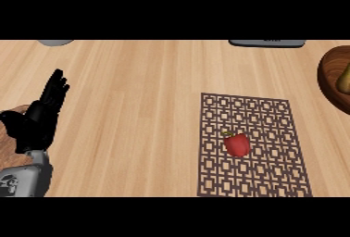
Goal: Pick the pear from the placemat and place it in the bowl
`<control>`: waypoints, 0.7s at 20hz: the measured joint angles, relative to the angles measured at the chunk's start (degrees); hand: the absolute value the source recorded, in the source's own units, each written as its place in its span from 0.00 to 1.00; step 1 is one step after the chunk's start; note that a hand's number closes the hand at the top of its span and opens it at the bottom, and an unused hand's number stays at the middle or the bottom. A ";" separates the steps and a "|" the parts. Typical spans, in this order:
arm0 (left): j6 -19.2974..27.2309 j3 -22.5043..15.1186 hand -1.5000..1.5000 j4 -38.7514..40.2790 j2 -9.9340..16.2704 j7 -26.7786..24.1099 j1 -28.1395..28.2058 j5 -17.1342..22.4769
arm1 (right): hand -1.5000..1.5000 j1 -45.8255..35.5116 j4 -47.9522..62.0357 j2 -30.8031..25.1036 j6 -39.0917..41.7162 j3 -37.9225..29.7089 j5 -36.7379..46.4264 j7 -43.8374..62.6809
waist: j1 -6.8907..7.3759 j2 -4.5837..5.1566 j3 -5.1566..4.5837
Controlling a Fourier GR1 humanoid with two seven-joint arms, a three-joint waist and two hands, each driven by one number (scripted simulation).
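Note:
A dark brown patterned placemat (253, 143) lies on the wooden counter at the lower right. On it rests a red bell pepper (237, 144) with a green stem. A brown wooden bowl (328, 85) is cut off by the right edge. Inside it shows part of a yellow-green fruit, apparently the pear (344, 77). My left hand (37, 120) rests at the far left with its fingers straight and pointing up, holding nothing, far from the placemat and bowl. My right hand shows nowhere.
A pale grey object (56, 42) peeks in at the top left, and a dark grey flat object (266, 43) at the top right. A brown surface (8, 155) lies beneath the left hand at the left edge.

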 measured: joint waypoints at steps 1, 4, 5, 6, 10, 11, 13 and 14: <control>-0.02 -0.03 0.50 -0.17 0.01 -0.05 0.07 -0.04 | 0.00 -0.02 0.94 -0.52 1.05 -0.47 -0.57 -1.36 | 0.06 0.00 0.01; -0.71 0.27 0.50 -0.92 0.40 -0.14 1.17 0.43 | 0.00 0.65 2.48 -1.30 2.03 -3.20 -3.53 -6.28 | 0.21 -0.04 0.06; -1.18 0.76 0.50 -0.85 0.81 -0.11 1.36 0.94 | 0.00 1.03 2.48 -1.33 1.84 -4.49 -4.96 -8.13 | 0.04 -0.11 0.06; -1.22 0.99 0.50 -0.63 0.97 0.01 1.14 1.04 | 0.00 1.09 2.43 -1.24 1.53 -6.11 -6.68 -9.56 | -0.16 -0.14 0.08; -0.95 1.34 0.50 -0.97 1.03 0.17 1.52 1.02 | 0.00 0.39 0.79 -0.99 -1.11 -14.24 -15.07 -14.91 | -0.84 -0.42 0.15; -0.51 1.41 0.50 -0.69 0.72 0.07 1.50 0.89 | 0.00 0.30 0.31 -1.11 -1.37 -16.29 -17.22 -16.54 | -1.06 -0.42 0.16; -0.29 1.49 0.50 -0.49 0.58 -0.06 1.72 0.77 | 0.00 0.74 -0.35 -1.79 -1.08 -20.40 -21.52 -19.48 | -1.48 -0.53 0.13; -0.68 1.84 0.50 -0.46 0.96 -0.14 1.95 1.09 | 0.00 1.36 -0.44 -2.15 -0.61 -22.24 -23.47 -21.01 | -1.50 -0.54 0.12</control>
